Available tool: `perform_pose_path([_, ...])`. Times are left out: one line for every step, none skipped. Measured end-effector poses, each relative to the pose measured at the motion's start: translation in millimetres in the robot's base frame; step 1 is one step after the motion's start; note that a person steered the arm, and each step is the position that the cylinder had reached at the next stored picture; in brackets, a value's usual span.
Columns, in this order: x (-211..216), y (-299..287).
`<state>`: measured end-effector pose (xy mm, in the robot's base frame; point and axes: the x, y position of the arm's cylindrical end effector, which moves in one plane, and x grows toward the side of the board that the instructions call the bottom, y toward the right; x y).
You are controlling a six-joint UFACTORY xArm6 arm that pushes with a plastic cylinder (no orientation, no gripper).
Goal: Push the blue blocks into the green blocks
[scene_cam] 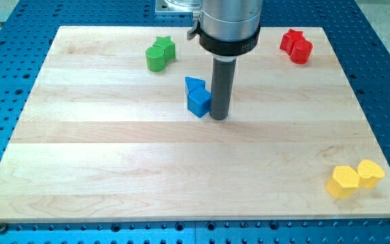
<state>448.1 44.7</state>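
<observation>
While you hold this position, your catalogue reads as follows.

Item: the tool, a plain dark rod with no jaws to open or close, so it holds nothing. Its tip (219, 116) rests on the counter (114, 169), touching or just beside the blue pair on their right side.

Item: blue blocks, two, touching one another. The blue cube (198, 102) sits immediately to the view's left of the tip; the blue triangular block (194, 85) sits just behind it, toward the view's top.

Item: green blocks, two, touching: a green cylinder (156, 59) and a green star-like block (166, 47). From the tip they lie up and to the view's left, beyond the blue pair and well apart from it.

Governing relation: tip, blue pair and green pair fall roughly on one diagonal, so a push up-left looks right to you, though the tip seems a little high on that line.

Other stock: red blocks (296, 46), far upper right; yellow blocks (354, 179), far lower right.

Markings: no brand, label or legible writing visible.
</observation>
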Motion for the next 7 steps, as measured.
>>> perform_pose_path([4.4, -0.6])
perform_pose_path([4.3, -12.2])
perform_pose_path([-10.8, -14.4])
perform_pose_path([-28.8, -26.1])
perform_pose_path([-45.3, -40.3])
perform_pose_path([-63.0, -52.8])
perform_pose_path([-80.1, -63.5])
